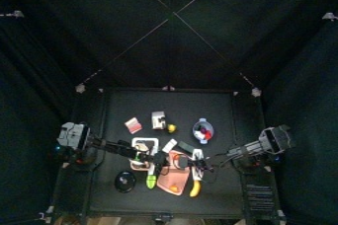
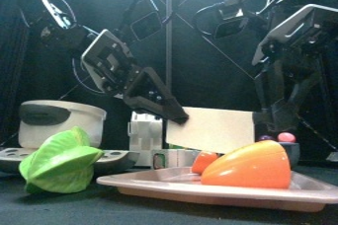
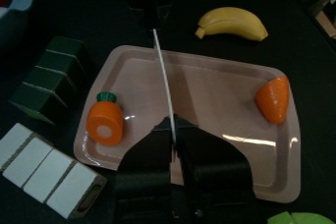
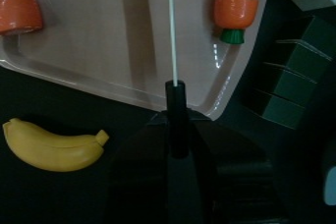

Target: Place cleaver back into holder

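The cleaver [image 2: 218, 127] hangs above the pink tray [image 2: 158, 183], its white blade broadside in the front view. In both wrist views it is edge-on, a thin white line [image 3: 163, 76] [image 4: 175, 22]. My left gripper [image 3: 178, 154] is shut on the blade's near end and shows at the blade's upper left in the front view [image 2: 156, 103]. My right gripper [image 4: 175, 144] is shut on the black handle [image 4: 175, 105]. The dark green slotted holder [image 3: 46, 76] stands beside the tray and also shows in the right wrist view [image 4: 302, 66].
Two halves of a carrot [image 3: 105, 118] lie on the tray [image 3: 197, 66]. A banana [image 3: 234, 22] lies beside it. A green star fruit and a white pot [image 2: 59, 120] stand at front left. White blocks [image 3: 46, 174] sit near the holder.
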Motion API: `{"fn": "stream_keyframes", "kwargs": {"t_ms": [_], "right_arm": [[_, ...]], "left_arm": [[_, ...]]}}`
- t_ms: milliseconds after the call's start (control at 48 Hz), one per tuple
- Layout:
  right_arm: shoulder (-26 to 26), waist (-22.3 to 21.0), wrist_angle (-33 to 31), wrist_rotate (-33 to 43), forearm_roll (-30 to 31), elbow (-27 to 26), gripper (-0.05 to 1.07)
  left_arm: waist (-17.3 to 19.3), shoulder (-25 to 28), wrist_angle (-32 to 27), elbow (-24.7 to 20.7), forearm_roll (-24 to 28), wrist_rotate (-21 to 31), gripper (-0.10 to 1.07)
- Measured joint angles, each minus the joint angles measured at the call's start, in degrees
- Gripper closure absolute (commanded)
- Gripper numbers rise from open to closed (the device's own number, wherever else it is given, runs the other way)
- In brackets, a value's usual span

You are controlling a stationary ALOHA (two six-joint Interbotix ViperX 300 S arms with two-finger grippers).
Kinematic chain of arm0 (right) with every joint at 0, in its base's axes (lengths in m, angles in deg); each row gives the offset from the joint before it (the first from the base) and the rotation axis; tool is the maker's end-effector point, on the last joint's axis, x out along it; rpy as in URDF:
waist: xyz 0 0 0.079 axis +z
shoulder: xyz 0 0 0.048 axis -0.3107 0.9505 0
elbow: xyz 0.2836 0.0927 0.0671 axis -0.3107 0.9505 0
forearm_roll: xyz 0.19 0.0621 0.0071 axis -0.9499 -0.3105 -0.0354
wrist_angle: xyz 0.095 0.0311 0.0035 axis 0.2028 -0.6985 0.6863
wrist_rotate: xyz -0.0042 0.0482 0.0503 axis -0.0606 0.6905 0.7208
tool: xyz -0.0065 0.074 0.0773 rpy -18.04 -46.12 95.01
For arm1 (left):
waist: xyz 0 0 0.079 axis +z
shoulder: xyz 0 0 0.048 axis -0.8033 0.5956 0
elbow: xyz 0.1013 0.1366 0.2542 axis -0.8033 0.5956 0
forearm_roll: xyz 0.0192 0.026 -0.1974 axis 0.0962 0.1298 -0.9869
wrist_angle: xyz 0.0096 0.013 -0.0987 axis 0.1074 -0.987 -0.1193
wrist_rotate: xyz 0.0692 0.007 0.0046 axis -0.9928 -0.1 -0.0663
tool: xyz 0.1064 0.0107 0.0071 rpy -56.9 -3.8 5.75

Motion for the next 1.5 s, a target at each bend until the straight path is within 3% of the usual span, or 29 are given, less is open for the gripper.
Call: {"fn": "stream_keyframes", "kwargs": {"t_ms": [250,625,792,1167,1500], "right_arm": [[0.0,0.97,-1.14,0.09,0.0,-0.79,0.56],[-2.11,0.88,-1.93,0.18,0.09,-0.97,0.56],[-3.87,0.88,-2.37,0.26,0.0,-0.97,0.56],[-6.06,-0.44,-3.69,4.04,-0.44,-1.23,0.56],[-4.48,-4.57,-10.72,8.7,-4.13,-10.63,0.56]], "left_arm": [[0.0,-1.41,0.09,0.0,0.0,0.0,0.56],[-0.26,-2.46,0.26,0.0,0.09,-0.09,0.18],[0.26,-4.39,0.35,0.0,0.7,-0.18,0.14],[5.54,-16.96,3.25,6.15,0.88,0.09,0.14],[10.02,-33.84,3.87,17.05,0.97,0.09,0.14]]}}
